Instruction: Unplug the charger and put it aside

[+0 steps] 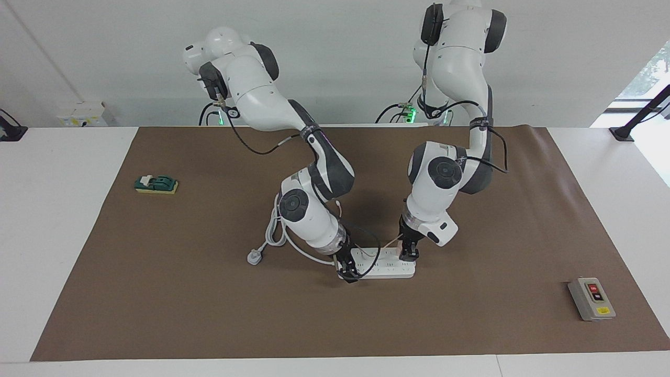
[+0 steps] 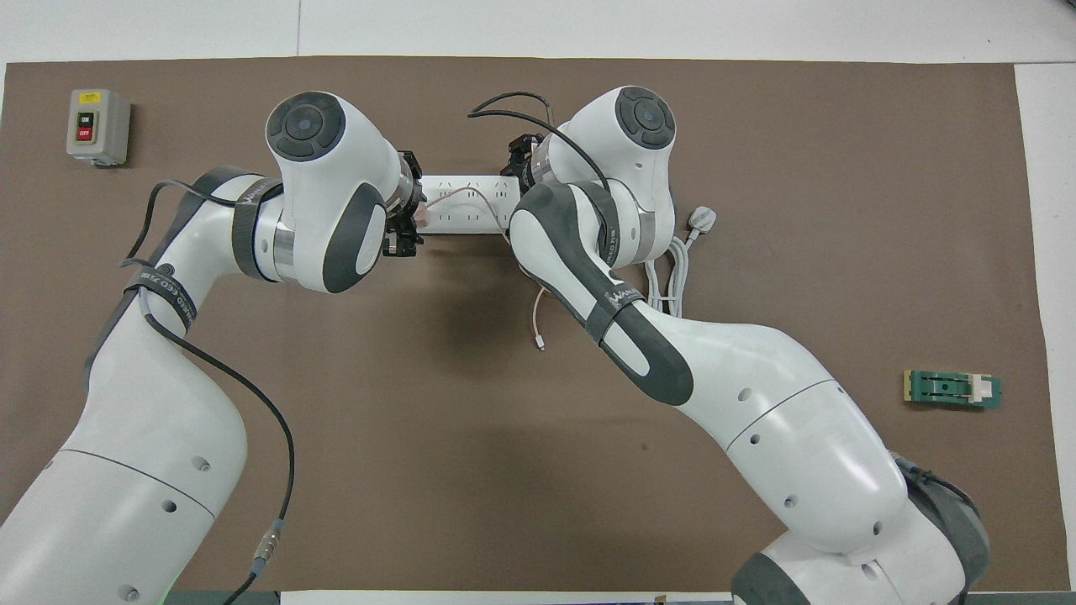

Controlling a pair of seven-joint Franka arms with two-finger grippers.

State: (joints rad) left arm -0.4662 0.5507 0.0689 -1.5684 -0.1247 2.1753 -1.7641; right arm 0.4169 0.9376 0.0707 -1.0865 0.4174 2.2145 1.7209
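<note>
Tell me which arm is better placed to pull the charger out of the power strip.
The left: its end effector is right at the pink charger, while the right end effector is down at the power strip's other end.
</note>
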